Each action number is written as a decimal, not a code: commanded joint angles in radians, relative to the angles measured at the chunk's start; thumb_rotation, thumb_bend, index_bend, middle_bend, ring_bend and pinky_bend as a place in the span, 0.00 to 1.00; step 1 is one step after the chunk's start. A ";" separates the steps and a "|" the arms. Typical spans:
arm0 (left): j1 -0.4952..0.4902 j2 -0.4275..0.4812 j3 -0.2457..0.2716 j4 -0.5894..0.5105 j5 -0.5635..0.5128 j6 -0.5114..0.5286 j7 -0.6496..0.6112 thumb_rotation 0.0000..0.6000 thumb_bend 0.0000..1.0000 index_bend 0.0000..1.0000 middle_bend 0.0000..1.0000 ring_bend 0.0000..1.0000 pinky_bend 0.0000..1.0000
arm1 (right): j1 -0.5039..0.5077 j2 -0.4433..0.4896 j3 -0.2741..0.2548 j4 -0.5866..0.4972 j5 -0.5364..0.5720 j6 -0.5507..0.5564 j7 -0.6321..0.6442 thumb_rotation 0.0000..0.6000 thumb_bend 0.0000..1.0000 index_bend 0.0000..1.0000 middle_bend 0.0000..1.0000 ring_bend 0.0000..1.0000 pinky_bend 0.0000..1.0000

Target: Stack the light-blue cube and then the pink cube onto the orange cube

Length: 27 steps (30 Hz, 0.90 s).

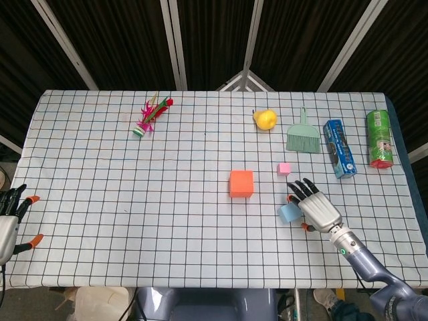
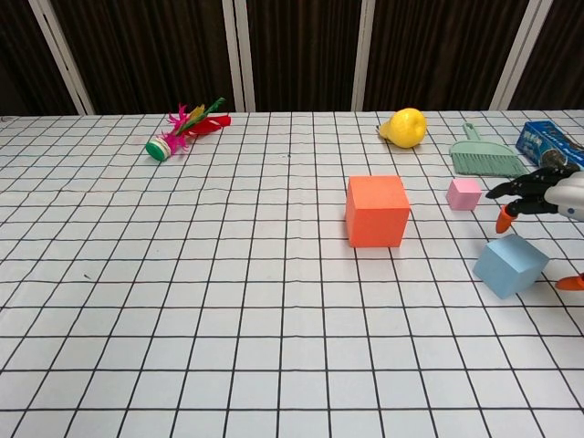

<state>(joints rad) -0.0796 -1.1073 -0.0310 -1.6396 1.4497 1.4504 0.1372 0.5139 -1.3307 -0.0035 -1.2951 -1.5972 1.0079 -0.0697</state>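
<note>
1. Currently, the right hand (image 1: 313, 206) is just right of the light-blue cube (image 1: 289, 212) — fingers spread, nothing gripped; the chest view shows a gap between the fingertips (image 2: 508, 215) and the cube.
2. The light-blue cube lies flat on the checked tablecloth (image 1: 134, 187), in front and to the right of the orange cube (image 1: 241, 183).
3. The pink cube (image 1: 284, 168) sits just right of the orange cube, apart from it.
4. The left hand (image 1: 9, 221) rests at the table's near left edge — fingers extended, empty.
</note>
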 commanded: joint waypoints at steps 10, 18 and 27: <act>-0.003 -0.005 -0.001 -0.003 -0.009 -0.007 0.013 1.00 0.21 0.20 0.00 0.00 0.02 | 0.009 -0.015 -0.012 0.030 -0.010 0.009 0.051 1.00 0.28 0.30 0.07 0.05 0.00; -0.006 -0.004 -0.003 -0.001 -0.019 -0.015 0.011 1.00 0.21 0.20 0.00 0.00 0.02 | 0.019 -0.025 -0.016 0.025 -0.019 0.016 0.065 1.00 0.29 0.32 0.07 0.05 0.00; -0.007 -0.003 -0.004 -0.004 -0.025 -0.018 0.017 1.00 0.21 0.20 0.00 0.00 0.02 | 0.029 -0.031 -0.015 0.021 -0.011 0.008 0.061 1.00 0.30 0.36 0.07 0.06 0.00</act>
<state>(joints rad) -0.0861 -1.1107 -0.0348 -1.6435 1.4246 1.4327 0.1545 0.5431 -1.3618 -0.0191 -1.2738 -1.6081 1.0160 -0.0081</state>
